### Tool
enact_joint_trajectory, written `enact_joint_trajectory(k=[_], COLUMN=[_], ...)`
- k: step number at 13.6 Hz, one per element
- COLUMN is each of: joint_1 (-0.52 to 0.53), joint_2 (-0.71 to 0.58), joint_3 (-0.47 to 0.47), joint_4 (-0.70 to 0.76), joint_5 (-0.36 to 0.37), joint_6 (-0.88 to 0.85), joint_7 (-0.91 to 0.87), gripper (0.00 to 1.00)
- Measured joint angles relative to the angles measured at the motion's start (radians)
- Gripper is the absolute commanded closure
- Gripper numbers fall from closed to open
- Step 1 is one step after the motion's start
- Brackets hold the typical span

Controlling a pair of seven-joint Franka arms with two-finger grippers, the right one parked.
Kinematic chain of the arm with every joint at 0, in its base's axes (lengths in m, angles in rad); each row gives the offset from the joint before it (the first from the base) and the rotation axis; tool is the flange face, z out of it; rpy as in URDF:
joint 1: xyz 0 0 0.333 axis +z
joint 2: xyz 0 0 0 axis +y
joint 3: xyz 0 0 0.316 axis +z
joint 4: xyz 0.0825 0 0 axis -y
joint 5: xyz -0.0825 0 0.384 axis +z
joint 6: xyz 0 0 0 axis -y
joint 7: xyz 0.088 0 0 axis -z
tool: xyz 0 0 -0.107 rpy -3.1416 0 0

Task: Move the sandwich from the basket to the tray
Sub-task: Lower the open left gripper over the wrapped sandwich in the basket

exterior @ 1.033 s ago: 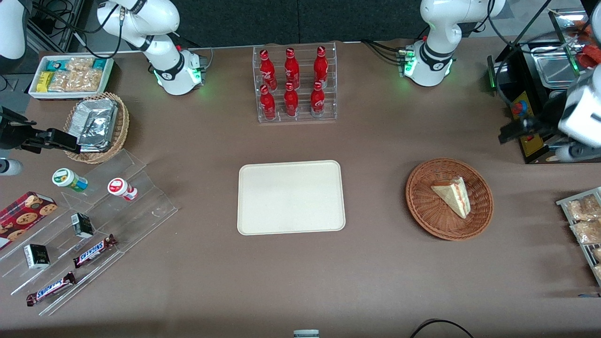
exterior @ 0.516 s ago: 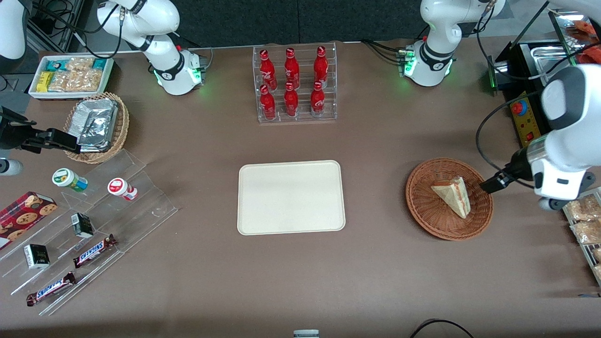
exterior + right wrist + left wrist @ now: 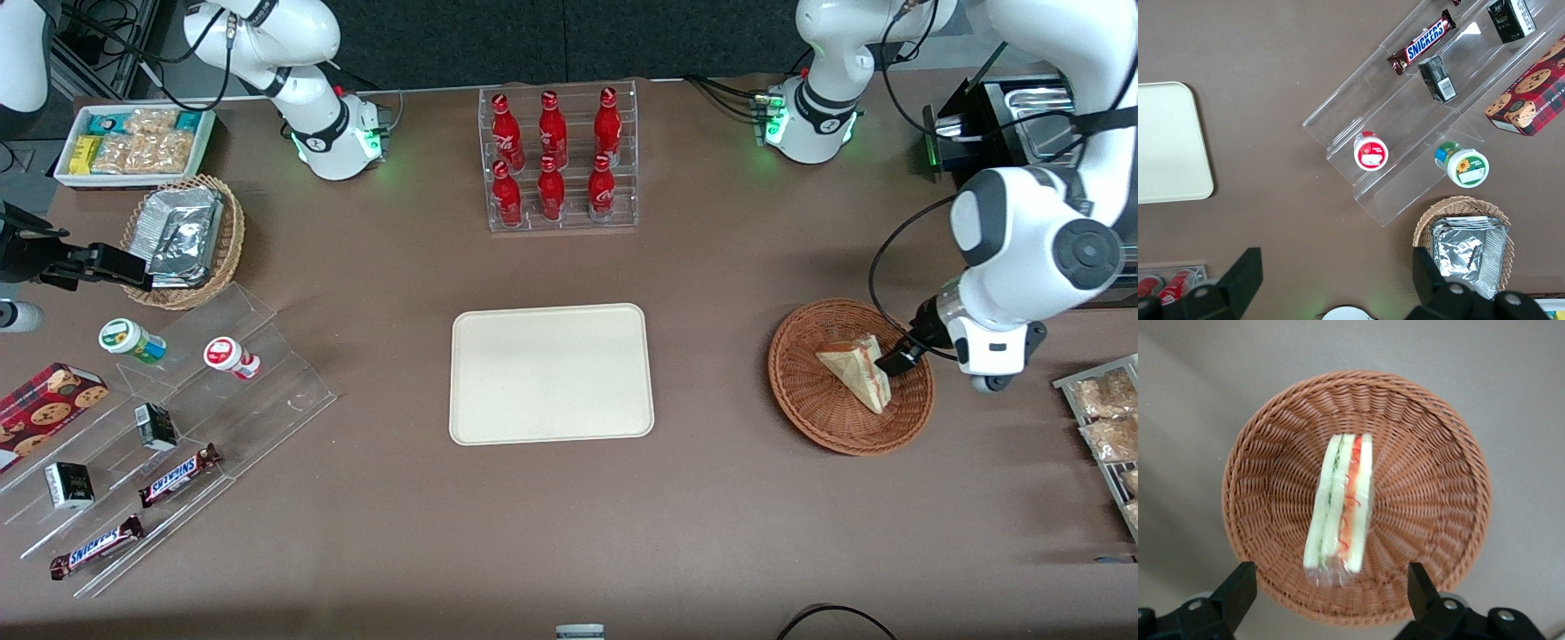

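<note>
The sandwich [image 3: 855, 369] lies in the round reddish-brown basket [image 3: 800, 391] toward the working arm's end of the table. The cream tray [image 3: 551, 373] sits bare in the middle of the table, and part of it shows in the right wrist view [image 3: 1165, 140]. My left gripper [image 3: 893, 360] hovers over the basket, just beside the sandwich's cut edge. In the left wrist view the sandwich [image 3: 1340, 503] shows its green, orange and red layers in the basket [image 3: 1431, 487]. The gripper [image 3: 1328, 587] is open and empty, its fingers wide apart above the basket's rim.
A clear rack of red bottles [image 3: 558, 160] stands farther from the camera than the tray. A tan foil-packet basket [image 3: 182, 240], a white snack box [image 3: 133, 142] and an acrylic stepped shelf [image 3: 178, 427] lie toward the parked arm's end. Snack bags [image 3: 1107, 418] lie beside the reddish-brown basket.
My left arm has swung in from the table's end. The gripper has come down over the basket, close to the sandwich. The sandwich and tray have not moved.
</note>
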Motion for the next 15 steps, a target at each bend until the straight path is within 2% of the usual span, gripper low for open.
enact_joint_trajectory(k=[7, 15], joint_1=[0.002, -0.021], joint_2=[-0.029, -0.024], joint_3=[0.014, -0.002], joint_4=[-0.209, -0.216], joint_5=[0.0, -0.001], joint_6=[0.255, 0.307], joint_7=[-0.057, -0.066], gripper=[0.0, 0.0])
